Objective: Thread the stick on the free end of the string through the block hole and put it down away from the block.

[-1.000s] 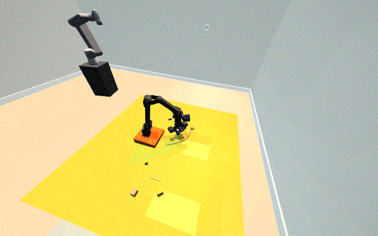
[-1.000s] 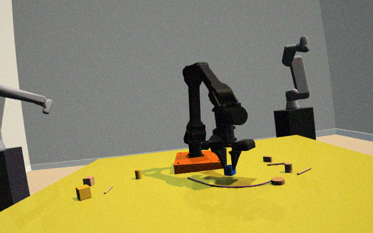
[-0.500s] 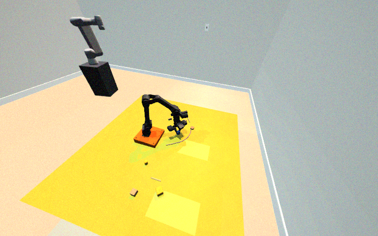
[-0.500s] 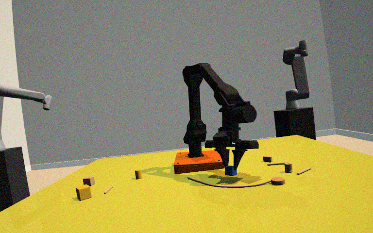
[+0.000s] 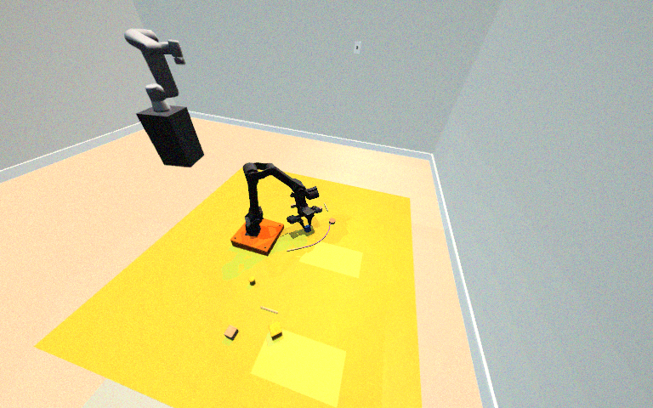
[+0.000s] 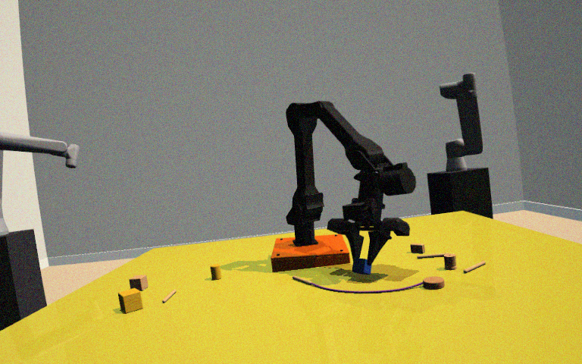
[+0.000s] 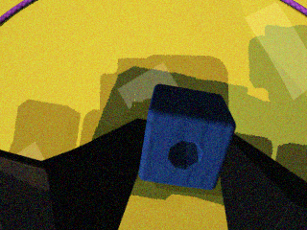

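Observation:
My gripper is shut on the blue block. The block is low over or at the table; whether it touches is hard to tell. Its dark round hole shows in the wrist view. The purple string curves along the table, on the near side of the block in the exterior view. It runs from the round wooden button to the thin stick, which lies flat on the table.
A yellow cylinder, a loose stick, a brown cube and a yellow cube lie on one side. Beyond the button are a brown cylinder, two loose sticks and a small block.

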You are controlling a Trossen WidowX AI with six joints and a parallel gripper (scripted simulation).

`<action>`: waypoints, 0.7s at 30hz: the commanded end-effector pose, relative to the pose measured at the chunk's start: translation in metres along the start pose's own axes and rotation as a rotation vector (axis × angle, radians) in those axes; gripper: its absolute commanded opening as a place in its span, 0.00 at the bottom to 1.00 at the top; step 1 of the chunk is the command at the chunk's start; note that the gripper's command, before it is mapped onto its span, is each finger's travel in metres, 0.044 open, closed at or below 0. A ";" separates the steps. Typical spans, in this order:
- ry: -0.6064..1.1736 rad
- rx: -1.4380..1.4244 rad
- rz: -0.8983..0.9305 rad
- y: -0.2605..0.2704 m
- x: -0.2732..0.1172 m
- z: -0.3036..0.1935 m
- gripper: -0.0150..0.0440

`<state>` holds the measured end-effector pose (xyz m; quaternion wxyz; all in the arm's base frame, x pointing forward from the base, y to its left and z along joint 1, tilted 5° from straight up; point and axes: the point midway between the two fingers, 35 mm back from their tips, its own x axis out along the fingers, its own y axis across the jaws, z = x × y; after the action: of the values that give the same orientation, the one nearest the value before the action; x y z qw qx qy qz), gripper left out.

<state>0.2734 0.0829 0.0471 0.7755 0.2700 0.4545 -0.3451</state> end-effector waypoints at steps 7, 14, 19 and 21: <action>-0.077 0.001 0.001 -0.002 0.001 -0.006 0.25; -0.182 0.001 -0.006 -0.003 0.002 -0.013 0.25; -0.248 0.000 -0.001 -0.003 0.002 -0.017 0.25; -0.248 0.000 -0.001 -0.003 0.002 -0.017 0.25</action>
<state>0.2652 0.0941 0.0403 0.8213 0.2317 0.3664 -0.3707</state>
